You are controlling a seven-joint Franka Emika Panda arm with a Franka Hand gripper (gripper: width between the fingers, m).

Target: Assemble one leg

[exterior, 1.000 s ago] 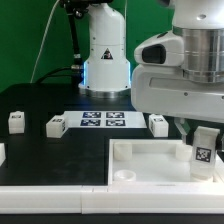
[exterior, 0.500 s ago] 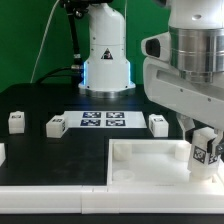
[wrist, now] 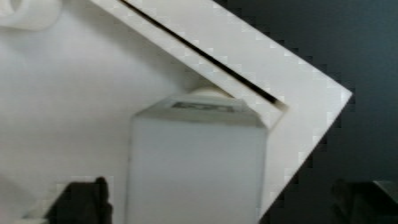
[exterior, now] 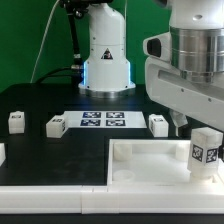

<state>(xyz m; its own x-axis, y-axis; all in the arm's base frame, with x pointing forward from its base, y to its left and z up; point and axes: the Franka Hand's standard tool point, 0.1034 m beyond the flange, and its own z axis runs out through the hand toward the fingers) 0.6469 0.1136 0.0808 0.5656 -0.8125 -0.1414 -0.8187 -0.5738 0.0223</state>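
Observation:
A white leg (exterior: 205,150) with a square marker tag stands upright in the near-right corner socket of the large white tray-like piece (exterior: 150,162). My gripper (exterior: 199,128) hangs just above it, jaws open. In the wrist view the leg (wrist: 205,160) fills the middle, standing at the tray piece's corner (wrist: 294,80). The dark fingers (wrist: 79,202) sit apart from it on either side, with a gap showing on each. My gripper (wrist: 228,205) holds nothing.
Three more legs lie on the black table: one at the exterior view's left (exterior: 17,121), one beside it (exterior: 57,126), one near the arm (exterior: 158,123). The marker board (exterior: 103,120) lies between them. A white robot base (exterior: 105,55) stands behind.
The leg has gone from slightly tilted between the fingers to upright in the corner socket. The fingers now stand clear of the leg.

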